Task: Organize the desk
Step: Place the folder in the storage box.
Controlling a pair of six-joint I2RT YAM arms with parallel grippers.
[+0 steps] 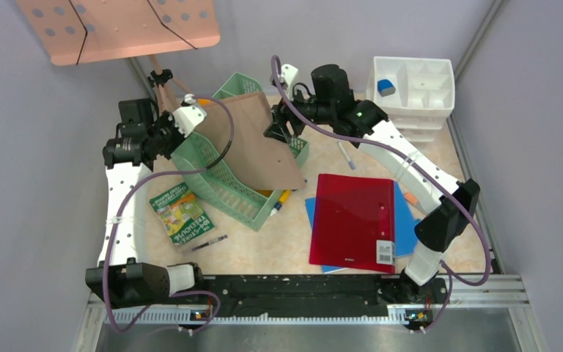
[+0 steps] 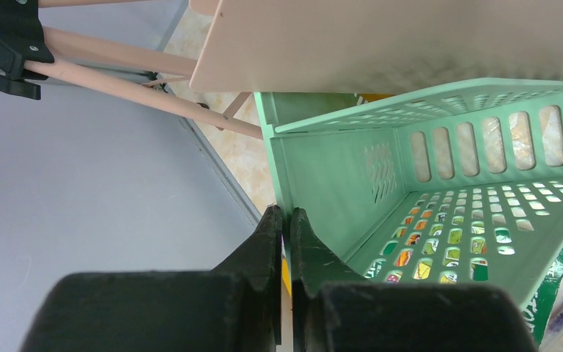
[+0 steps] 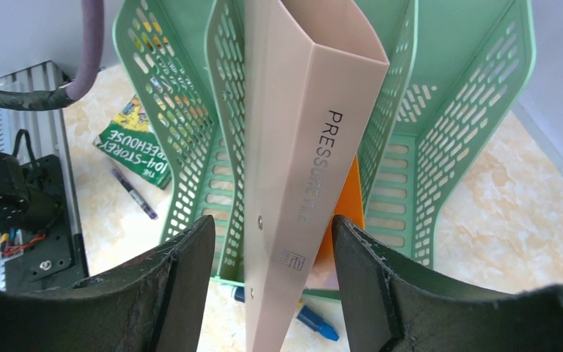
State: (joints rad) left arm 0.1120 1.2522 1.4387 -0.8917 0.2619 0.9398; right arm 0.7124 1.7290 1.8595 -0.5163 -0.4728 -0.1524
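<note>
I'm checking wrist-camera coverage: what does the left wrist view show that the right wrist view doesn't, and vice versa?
Only left wrist: the pink music-stand legs with their black clamp, and the shut left gripper. Only right wrist: the open right gripper straddling the lettered spine of the beige folder, plus a blue pen. Both: the green perforated plastic rack, the folder, the green paperback book, the marble-patterned desk.

On my feed, grey wall panels (image 1: 15, 183) close off the left, far and right sides, with an aluminium corner strip (image 1: 476, 37) at far right. A pink perforated music-stand plate (image 1: 117, 26) overhangs the far-left corner on pink tubes (image 2: 132, 94). The light is soft and even.
</note>
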